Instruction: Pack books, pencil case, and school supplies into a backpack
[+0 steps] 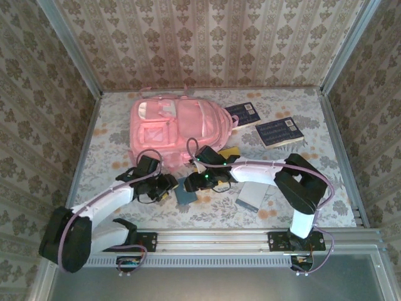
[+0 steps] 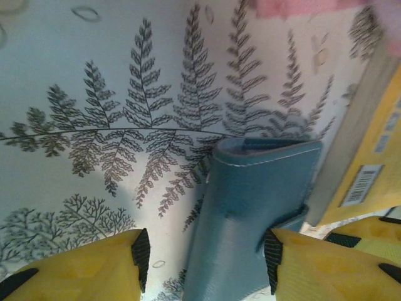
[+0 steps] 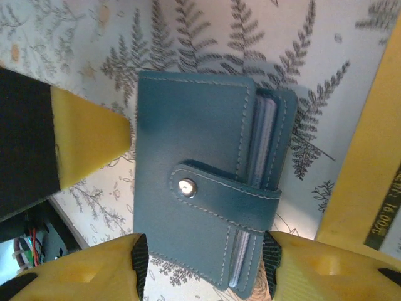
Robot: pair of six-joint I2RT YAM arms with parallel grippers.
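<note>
Where the two arms meet near the middle of the table [image 1: 113, 157], the left gripper [image 2: 205, 257] stands open astride a teal card wallet [image 2: 250, 207]. One pad [image 2: 270, 257] touches the wallet's edge, while bare fern-print cloth [image 2: 125, 94] shows between the other pad and the leather. The right gripper [image 3: 205, 263] is part open over the near end of the same wallet, its jaws narrower than the wallet. Whether they press on it I cannot tell. The wallet lies on the cloth with its snap strap up and fastened, just beside the orange-yellow book [image 3: 369, 157]. Beyond the grippers, the pink backpack [image 1: 169, 125] lies toward the back of the table. To its right are one navy book [image 1: 243, 114] and another [image 1: 279, 132], both well apart from the wallet. A silver-grey flat item [image 1: 250, 195] lies on the cloth near the right arm.
</note>
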